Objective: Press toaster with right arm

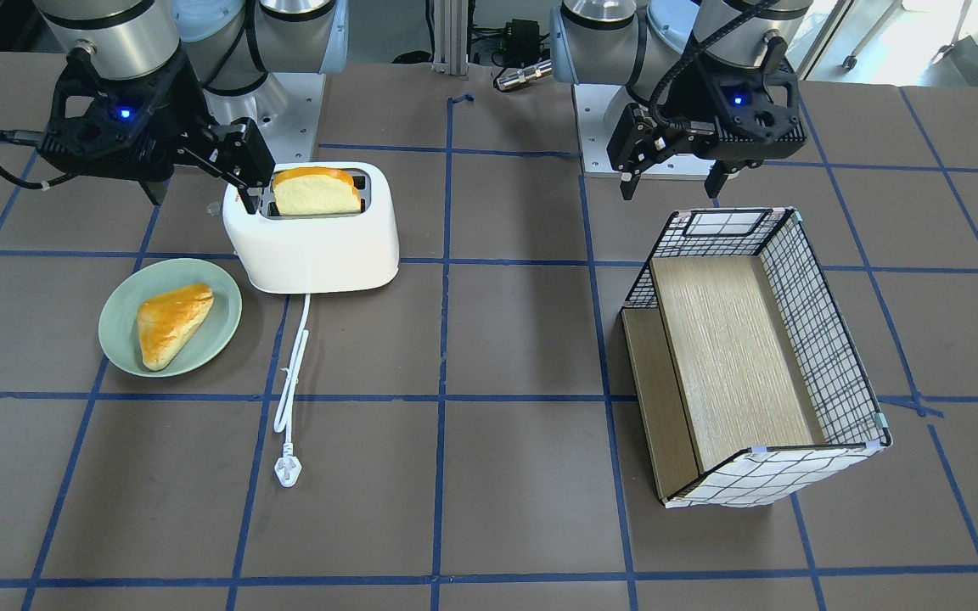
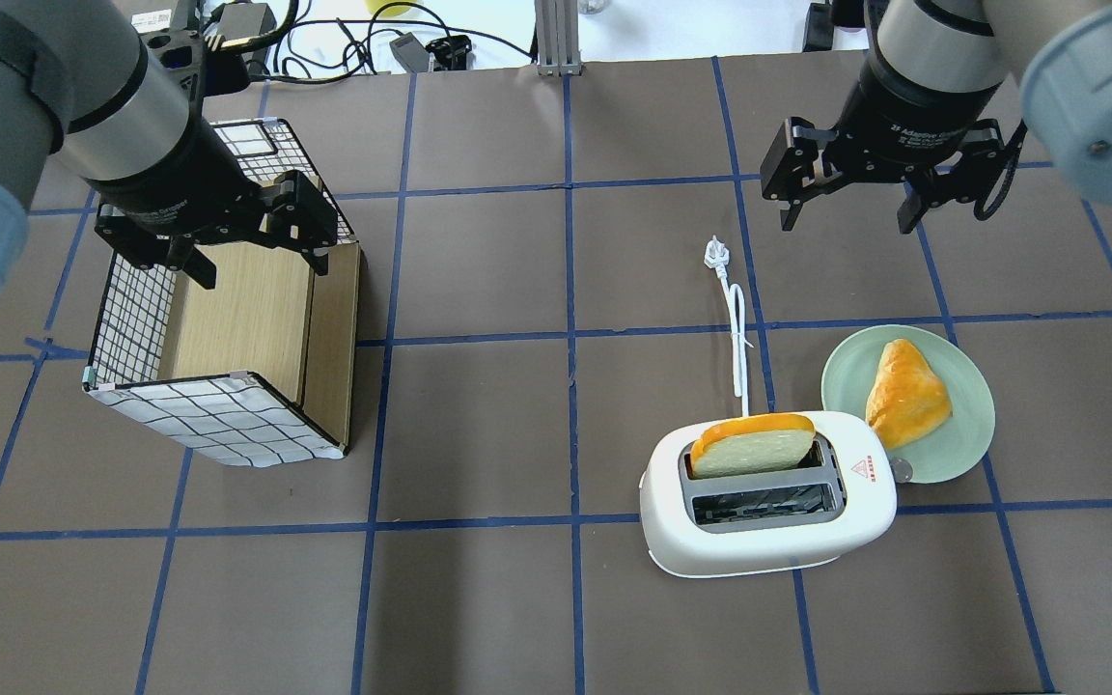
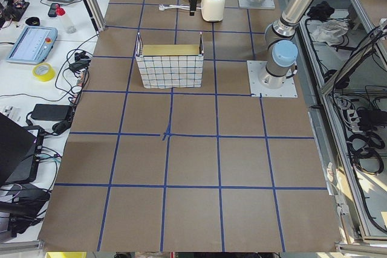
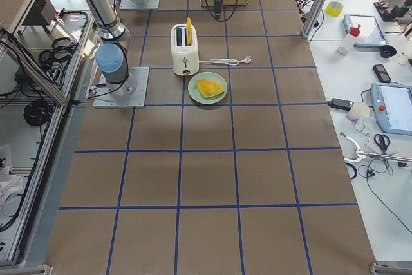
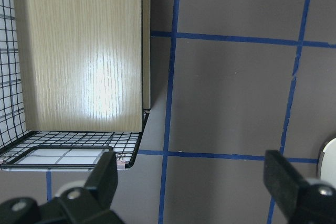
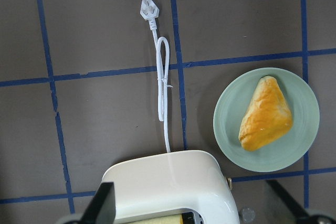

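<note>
The white two-slot toaster [image 2: 768, 541] stands on the table with a bread slice [image 2: 754, 446] upright in one slot. A red triangle sticker [image 2: 863, 469] marks its top, and its white cord and plug [image 2: 715, 253] trail away. The toaster also shows in the front view [image 1: 311, 246] and at the bottom of the right wrist view [image 6: 168, 182]. My right gripper [image 2: 847, 214] is open and empty. It hangs above the table beyond the toaster, over the cord and plate, and touches nothing. In the front view the right gripper [image 1: 205, 197] is beside the toaster's end. My left gripper [image 2: 259, 267] is open and empty above the basket.
A green plate [image 2: 966, 449] holding a golden pastry [image 2: 906, 391] sits close beside the toaster's lever end. A wire-grid basket [image 2: 218, 420] with a wooden floor stands on the left side of the overhead view. Blue tape lines cross the brown table.
</note>
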`<act>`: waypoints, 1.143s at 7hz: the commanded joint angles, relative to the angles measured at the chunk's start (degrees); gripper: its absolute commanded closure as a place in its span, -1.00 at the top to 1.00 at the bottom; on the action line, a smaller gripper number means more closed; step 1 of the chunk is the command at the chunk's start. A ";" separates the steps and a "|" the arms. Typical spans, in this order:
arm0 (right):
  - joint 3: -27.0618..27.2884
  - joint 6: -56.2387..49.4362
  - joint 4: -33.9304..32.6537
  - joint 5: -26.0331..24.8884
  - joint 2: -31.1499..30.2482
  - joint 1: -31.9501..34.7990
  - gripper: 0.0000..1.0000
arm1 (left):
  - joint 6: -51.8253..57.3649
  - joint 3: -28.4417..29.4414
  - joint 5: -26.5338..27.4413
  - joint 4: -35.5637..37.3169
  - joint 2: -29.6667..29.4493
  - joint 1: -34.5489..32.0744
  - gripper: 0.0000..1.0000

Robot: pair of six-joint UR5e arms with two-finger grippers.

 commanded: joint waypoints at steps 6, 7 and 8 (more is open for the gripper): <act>0.17 0.16 -0.89 -1.64 0.27 0.38 1.00 | 0.00 -0.06 0.05 0.00 0.00 0.00 1.00; 0.61 -0.10 -0.71 -1.46 0.80 0.29 1.00 | 0.00 -0.06 0.05 0.00 0.00 0.00 1.00; 0.61 -0.36 -0.80 -1.46 0.89 -0.32 1.00 | 0.00 -0.06 0.05 0.00 0.00 0.00 1.00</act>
